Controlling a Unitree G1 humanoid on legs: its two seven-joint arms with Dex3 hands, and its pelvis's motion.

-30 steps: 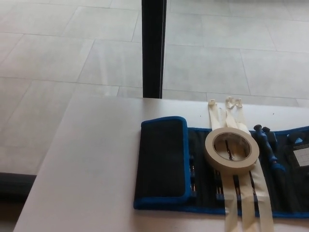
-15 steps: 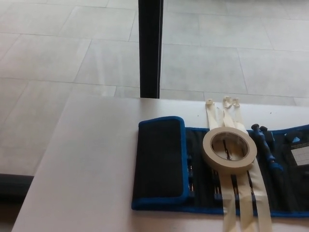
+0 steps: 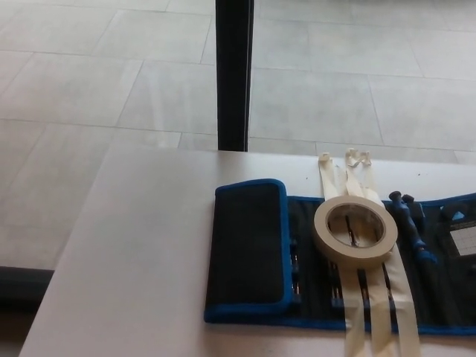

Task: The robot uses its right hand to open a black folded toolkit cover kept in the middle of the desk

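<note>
A black toolkit roll with blue edging [image 3: 312, 260] lies on the white desk [image 3: 141, 253]. Its left flap [image 3: 248, 249] is folded over the body, black side up. The rest of the roll stretches right to the picture's edge, showing tool slots and a blue-handled screwdriver [image 3: 413, 230]. A roll of beige masking tape [image 3: 354, 232] sits on the open part, over three strips of tape [image 3: 375, 297] that run across the kit. Neither of my hands shows.
A black vertical post [image 3: 233, 74] stands just behind the desk's far edge. Grey floor tiles lie beyond. The desk's left edge runs diagonally from the upper middle to the lower left. A white label [image 3: 465, 239] sits on the kit at the far right.
Only the camera has shifted slightly, left and then back; the toolkit and tape lie as before.
</note>
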